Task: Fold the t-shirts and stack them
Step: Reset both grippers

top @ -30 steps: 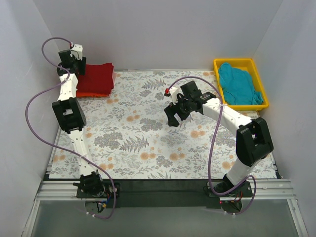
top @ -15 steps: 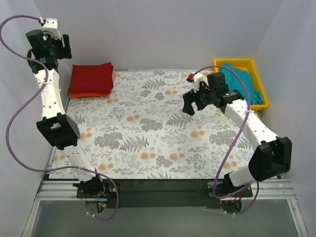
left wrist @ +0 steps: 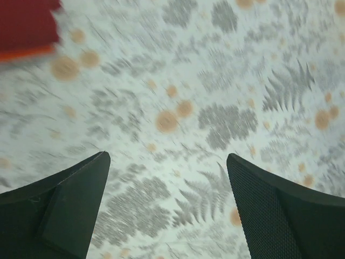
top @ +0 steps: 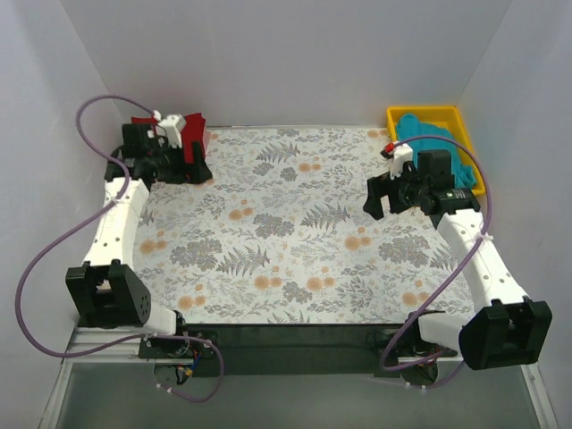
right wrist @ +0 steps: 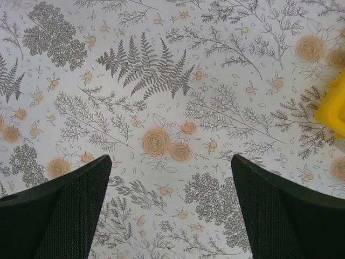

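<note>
A folded stack of t-shirts, dark red (top: 194, 130) on top, lies at the table's far left corner, partly hidden behind my left arm. The left wrist view catches its corner (left wrist: 26, 21), with an orange-red edge (left wrist: 24, 53) under it. My left gripper (top: 189, 164) (left wrist: 167, 157) hovers just in front of the stack, open, only tablecloth between its fingers. A crumpled teal t-shirt (top: 418, 130) lies in the yellow bin (top: 479, 174). My right gripper (top: 382, 195) (right wrist: 171, 159) hangs open and holds nothing over the cloth, just left of the bin.
A floral tablecloth (top: 286, 241) covers the table. White walls close in the left, back and right sides. The bin's yellow corner (right wrist: 334, 105) shows at the right edge of the right wrist view. Purple cables loop off both arms.
The left arm came away from the left wall to just in front of the red stack, its jaws opening wider. The right arm moved right, toward the bin.
</note>
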Controlling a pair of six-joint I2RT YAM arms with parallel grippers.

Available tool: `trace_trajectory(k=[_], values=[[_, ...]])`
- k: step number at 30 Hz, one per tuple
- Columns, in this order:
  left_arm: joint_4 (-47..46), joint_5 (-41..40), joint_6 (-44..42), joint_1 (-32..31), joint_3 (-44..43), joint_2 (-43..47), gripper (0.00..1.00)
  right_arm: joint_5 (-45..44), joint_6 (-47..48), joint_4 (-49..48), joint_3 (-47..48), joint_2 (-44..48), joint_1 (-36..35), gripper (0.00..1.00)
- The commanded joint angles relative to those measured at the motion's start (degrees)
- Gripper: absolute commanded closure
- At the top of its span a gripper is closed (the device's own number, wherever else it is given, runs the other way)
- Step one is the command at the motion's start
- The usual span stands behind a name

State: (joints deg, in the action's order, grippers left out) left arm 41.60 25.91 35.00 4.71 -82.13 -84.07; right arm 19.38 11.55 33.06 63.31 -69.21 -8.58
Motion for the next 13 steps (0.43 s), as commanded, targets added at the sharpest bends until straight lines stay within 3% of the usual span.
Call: trace_trajectory(k=[1,6,13], values=[[0.41,-1.13,3.83,-3.74,8.1,6.98,0.1,-1.01,0.66,2.27,-5.01,3.81,0.32,0.02],[-0.73,1.33,5.6,-4.01,18.82,10.94,0.09,1.8,1.54,4.99,-10.13,6.01,0.41,0.02],[-3.2,2.83,6.57,-5.68,22.45,16.3,0.09,3.74,2.51,5.52,-13.82,10.85,0.41,0.02]])
